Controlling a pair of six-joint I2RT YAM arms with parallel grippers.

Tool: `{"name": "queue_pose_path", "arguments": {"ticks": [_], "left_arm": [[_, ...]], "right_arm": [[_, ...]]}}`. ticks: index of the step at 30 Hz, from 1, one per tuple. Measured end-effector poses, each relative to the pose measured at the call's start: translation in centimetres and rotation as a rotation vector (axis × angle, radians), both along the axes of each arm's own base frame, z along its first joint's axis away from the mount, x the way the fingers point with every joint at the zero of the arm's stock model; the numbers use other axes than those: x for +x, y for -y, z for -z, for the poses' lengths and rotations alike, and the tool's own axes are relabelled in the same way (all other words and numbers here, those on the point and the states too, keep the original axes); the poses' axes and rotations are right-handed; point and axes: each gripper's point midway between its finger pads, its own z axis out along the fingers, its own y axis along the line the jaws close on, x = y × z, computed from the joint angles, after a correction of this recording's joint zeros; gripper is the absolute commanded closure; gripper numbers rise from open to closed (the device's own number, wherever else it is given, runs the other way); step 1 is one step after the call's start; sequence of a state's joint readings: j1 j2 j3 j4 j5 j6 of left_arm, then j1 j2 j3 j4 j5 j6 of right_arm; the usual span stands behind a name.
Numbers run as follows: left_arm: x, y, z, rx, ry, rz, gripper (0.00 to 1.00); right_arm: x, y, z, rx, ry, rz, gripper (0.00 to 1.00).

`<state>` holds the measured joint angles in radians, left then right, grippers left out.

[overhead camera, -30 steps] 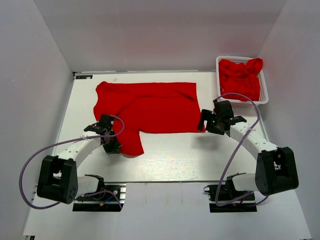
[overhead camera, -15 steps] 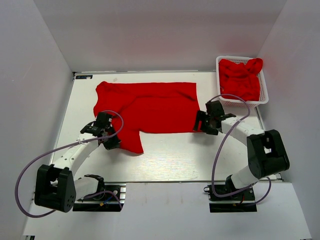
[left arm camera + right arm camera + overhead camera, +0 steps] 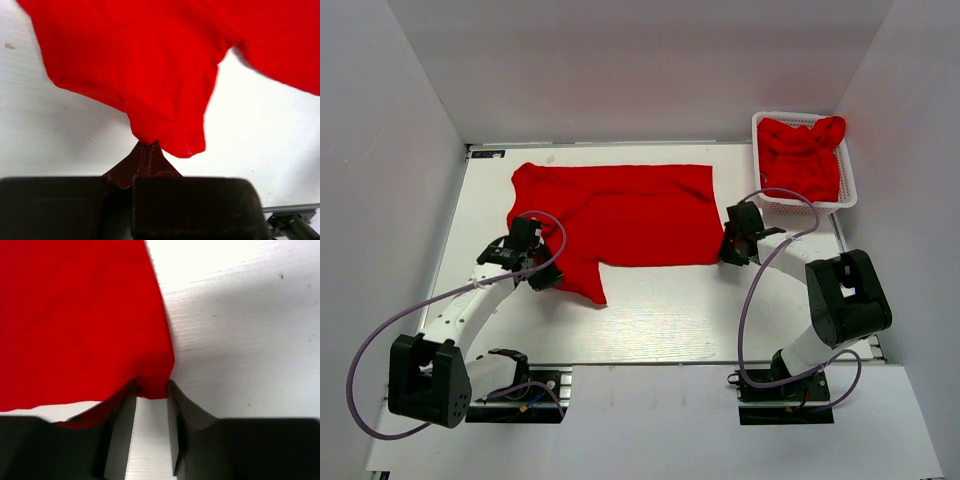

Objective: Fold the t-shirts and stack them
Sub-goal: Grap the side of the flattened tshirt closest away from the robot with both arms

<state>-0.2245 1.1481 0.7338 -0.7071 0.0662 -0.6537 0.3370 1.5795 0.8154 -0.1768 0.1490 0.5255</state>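
Observation:
A red t-shirt lies spread flat across the middle of the table. My left gripper is at the shirt's near left flap, shut on the edge of the cloth; its tips meet with red fabric pinched between them. My right gripper is at the shirt's near right corner. In the right wrist view the jaws stand a narrow gap apart, and the corner of the cloth lies between the tips. More red t-shirts lie bunched in the basket.
A white lattice basket stands at the back right, just beyond the right arm. White walls close in the table on the left, back and right. Bare table runs between the shirt and the arm bases.
The right gripper has lowered onto the shirt's corner and its jaws have narrowed a lot. The left gripper has moved slightly away from the base, still holding the flap.

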Motion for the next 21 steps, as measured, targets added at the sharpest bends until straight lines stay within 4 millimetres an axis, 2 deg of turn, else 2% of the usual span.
{"name": "queue_pose_path", "arguments": {"ticks": [3, 5, 10, 15, 21], "left_arm": [[0.8, 0.4, -1.0, -0.016, 0.03, 0.005, 1.0], [1.6, 0.5, -1.9, -0.027, 0.063, 0.003, 1.0], [4.0, 1.1, -4.9, -0.056, 0.171, 0.004, 1.0], [6.7, 1.3, -7.9, -0.059, 0.274, -0.001, 1.0], [9.7, 0.8, -9.8, -0.003, 0.349, -0.002, 1.0]], "right_arm": [[0.1, -0.1, 0.0, -0.001, 0.005, 0.006, 0.94], [0.1, -0.2, -0.1, -0.001, 0.007, 0.005, 1.0], [0.3, -0.5, -0.6, 0.001, 0.016, -0.01, 1.0], [2.3, -1.1, -2.8, 0.009, 0.074, -0.022, 1.0], [4.1, -1.3, -5.2, -0.001, 0.132, -0.036, 1.0]]}}
